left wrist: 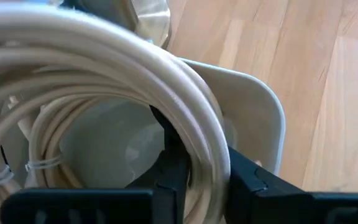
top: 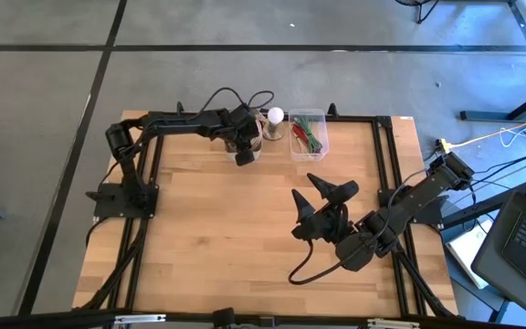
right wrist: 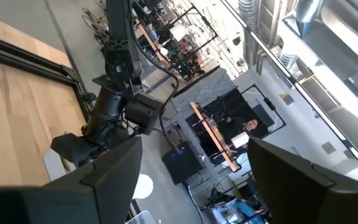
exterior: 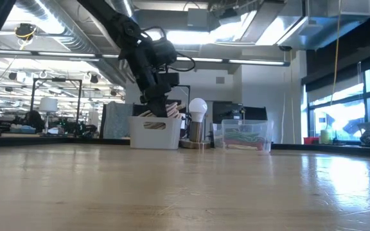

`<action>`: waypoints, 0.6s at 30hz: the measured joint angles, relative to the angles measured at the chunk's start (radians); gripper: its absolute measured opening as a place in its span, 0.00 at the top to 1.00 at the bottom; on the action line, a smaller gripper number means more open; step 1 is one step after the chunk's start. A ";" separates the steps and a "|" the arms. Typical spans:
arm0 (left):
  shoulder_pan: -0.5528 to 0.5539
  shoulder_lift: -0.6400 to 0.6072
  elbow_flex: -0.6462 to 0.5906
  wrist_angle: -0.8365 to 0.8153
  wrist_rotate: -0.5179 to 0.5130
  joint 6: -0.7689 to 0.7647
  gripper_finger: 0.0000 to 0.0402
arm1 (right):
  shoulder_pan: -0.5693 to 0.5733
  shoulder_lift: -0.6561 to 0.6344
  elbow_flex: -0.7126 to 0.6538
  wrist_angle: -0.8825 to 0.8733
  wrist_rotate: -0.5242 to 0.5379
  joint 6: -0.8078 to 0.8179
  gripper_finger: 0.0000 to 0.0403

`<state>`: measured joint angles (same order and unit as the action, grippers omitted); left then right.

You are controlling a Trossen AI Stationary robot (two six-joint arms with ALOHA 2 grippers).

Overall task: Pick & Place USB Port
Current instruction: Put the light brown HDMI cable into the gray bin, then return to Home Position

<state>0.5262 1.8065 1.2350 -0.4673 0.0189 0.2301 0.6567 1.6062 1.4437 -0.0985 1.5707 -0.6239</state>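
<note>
A coil of white cable (left wrist: 104, 56) lies in a white bin (left wrist: 263, 106) at the table's far edge; the bin also shows in the low view (exterior: 154, 131). My left gripper (left wrist: 207, 171) reaches down into the bin (top: 245, 146) and is shut on the cable. My right gripper (top: 301, 185) waits open over the table's right half, touching nothing; its fingers stand wide apart in the right wrist view (right wrist: 194, 158). My left gripper pinches several strands of the white coil (left wrist: 211, 140) between its two fingers (left wrist: 173, 177), at the coil's side by the bin's wall. The fingers come from above, pointing down into the bin, and lie across the strands. The rest of the coil stays inside the bin.
A white bulb on a metal base (exterior: 198, 110) stands right of the bin. A clear container with red and green pieces (top: 308, 134) sits farther right. A black frame (top: 382, 146) borders the wooden table. A person (right wrist: 249, 127) shows far off in the room.
</note>
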 joint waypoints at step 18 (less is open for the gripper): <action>-0.036 -0.191 0.000 0.005 -0.132 0.054 0.52 | 0.000 0.000 0.000 -0.011 0.000 0.003 0.27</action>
<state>0.4900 1.6158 1.2350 -0.4622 -0.1131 0.2840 0.6567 1.6062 1.4437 -0.1097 1.5707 -0.6206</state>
